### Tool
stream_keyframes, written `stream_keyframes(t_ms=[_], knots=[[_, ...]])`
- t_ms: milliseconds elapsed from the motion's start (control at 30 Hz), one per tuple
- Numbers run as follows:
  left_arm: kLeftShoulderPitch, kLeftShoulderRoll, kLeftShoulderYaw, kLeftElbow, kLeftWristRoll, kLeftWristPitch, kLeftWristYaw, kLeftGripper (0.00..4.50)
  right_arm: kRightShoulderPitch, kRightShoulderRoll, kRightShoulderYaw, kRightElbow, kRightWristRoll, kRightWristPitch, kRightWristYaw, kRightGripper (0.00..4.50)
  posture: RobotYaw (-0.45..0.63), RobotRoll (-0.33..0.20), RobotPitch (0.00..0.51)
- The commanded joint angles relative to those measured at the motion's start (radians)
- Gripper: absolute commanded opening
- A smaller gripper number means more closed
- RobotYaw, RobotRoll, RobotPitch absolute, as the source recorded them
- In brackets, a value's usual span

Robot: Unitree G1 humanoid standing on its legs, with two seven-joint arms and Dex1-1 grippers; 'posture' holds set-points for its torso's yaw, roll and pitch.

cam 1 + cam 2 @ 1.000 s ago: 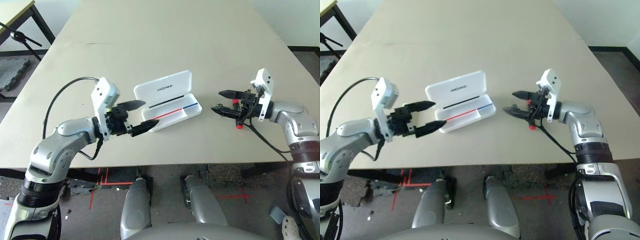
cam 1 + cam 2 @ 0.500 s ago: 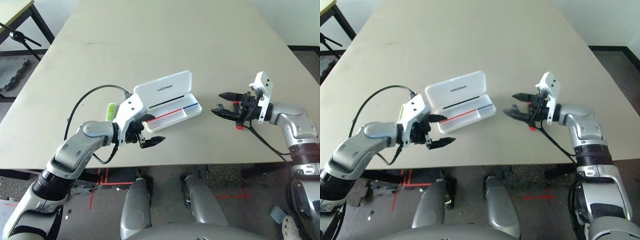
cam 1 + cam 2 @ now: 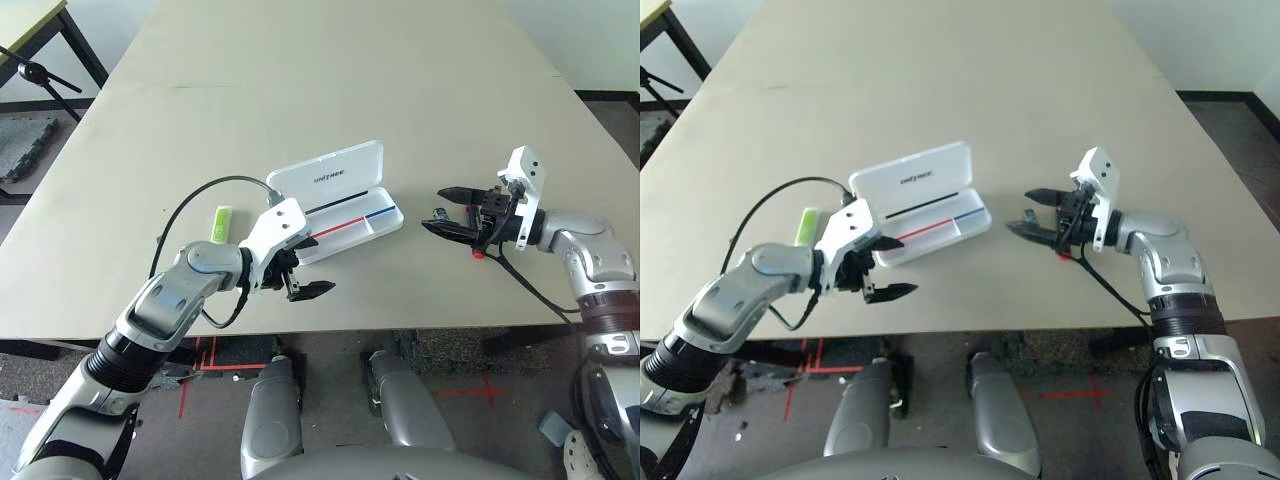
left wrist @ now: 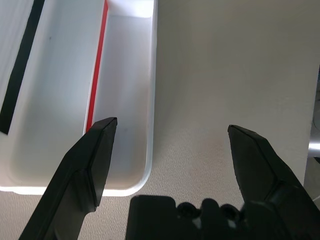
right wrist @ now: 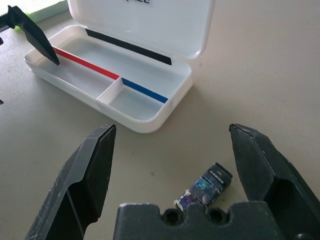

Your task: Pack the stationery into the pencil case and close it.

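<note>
Pencil case [image 3: 335, 203] lies open and empty mid-frame on the counter [image 3: 320, 80]; highlighter [image 3: 221, 222] and small block [image 5: 206, 184] remain unpacked, both tools [image 3: 300, 276] [image 3: 447, 208] spread apart, holding nothing.

Your left gripper [image 3: 309, 284] has swung down toward the table edge, uncovering the lime-green highlighter [image 3: 221, 222] behind it.

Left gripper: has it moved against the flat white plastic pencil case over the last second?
Yes. The left gripper dropped from beside the white pencil case toward the table's near edge.
</note>
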Motion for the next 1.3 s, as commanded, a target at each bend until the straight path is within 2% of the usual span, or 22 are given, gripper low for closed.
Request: stream_keyframes(t_ms=[33, 67, 167, 500, 767, 1067, 1300], knots=[[-0.007, -0.003, -0.027, 0.018, 0.021, 0.02, -0.015, 4.48, 0.016, 0.0, 0.013, -0.019, -0.003, 0.007, -0.005, 4.5, -0.05, 0.0, 0.182], [-0.009, -0.004, -0.028, 0.023, 0.024, 0.021, -0.016, 4.48, 0.017, 0.0, 0.013, -0.02, -0.003, 0.007, -0.006, 4.5, -0.05, 0.0, 0.182], [-0.017, -0.007, -0.027, 0.038, 0.032, 0.023, -0.016, 3.85, 0.02, 0.001, 0.013, -0.027, -0.002, 0.009, -0.008, 4.5, -0.05, 0.0, 0.181], [-0.056, -0.003, -0.025, 0.097, 0.055, 0.009, -0.031, 0.04, 0.03, 0.005, 0.012, -0.042, 0.001, 0.014, -0.018, 4.5, -0.06, 0.0, 0.179], [-0.094, 0.041, -0.021, 0.138, 0.094, -0.104, -0.104, 0.04, 0.041, -0.002, 0.006, -0.057, 0.009, 0.023, -0.014, 4.5, -0.06, 0.0, 0.178], [-0.088, 0.115, 0.002, 0.229, 0.106, -0.377, -0.289, 0.04, 0.038, -0.021, 0.002, -0.046, 0.012, 0.026, 0.009, 4.5, -0.06, 0.0, 0.175], [-0.094, 0.122, -0.006, 0.29, 0.127, -0.483, -0.368, 0.04, 0.05, -0.022, 0.001, -0.059, 0.015, 0.03, 0.01, 4.5, -0.06, 0.0, 0.177]])
